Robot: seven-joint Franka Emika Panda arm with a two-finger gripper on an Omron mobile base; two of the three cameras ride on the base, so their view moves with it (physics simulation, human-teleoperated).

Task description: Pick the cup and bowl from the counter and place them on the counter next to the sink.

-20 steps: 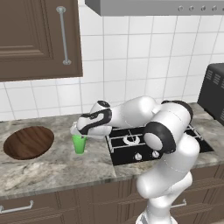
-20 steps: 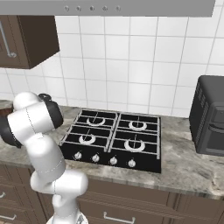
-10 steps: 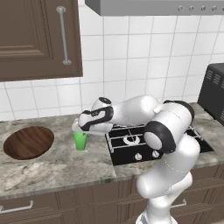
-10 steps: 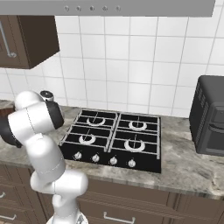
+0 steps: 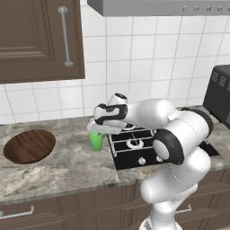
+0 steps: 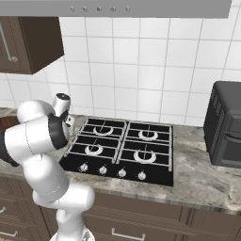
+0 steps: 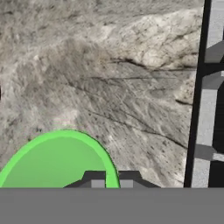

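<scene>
The small green cup (image 5: 95,141) hangs just above the grey stone counter (image 5: 67,166), close to the stovetop's left edge. My gripper (image 5: 96,130) comes down on it from above and is shut on the cup. In the hand view its two dark fingertips (image 7: 94,177) pinch the right side of the cup's rim (image 7: 52,162), with my gripper (image 7: 111,178) low in the frame and the counter (image 7: 109,65) beyond. The wide brown wooden bowl (image 5: 29,146) rests on the counter well to the left, apart from the cup. The sink is out of view.
The black gas stovetop (image 5: 134,143) (image 6: 122,150) lies right of the cup; its edge (image 7: 210,87) runs down the right of the hand view. A black toaster oven (image 6: 228,124) stands at the far right. A dark wall cabinet (image 5: 36,40) hangs over the bowl.
The gripper has carried the cup to the right and slightly up, toward the stovetop's edge. The bowl has stayed where it was.
</scene>
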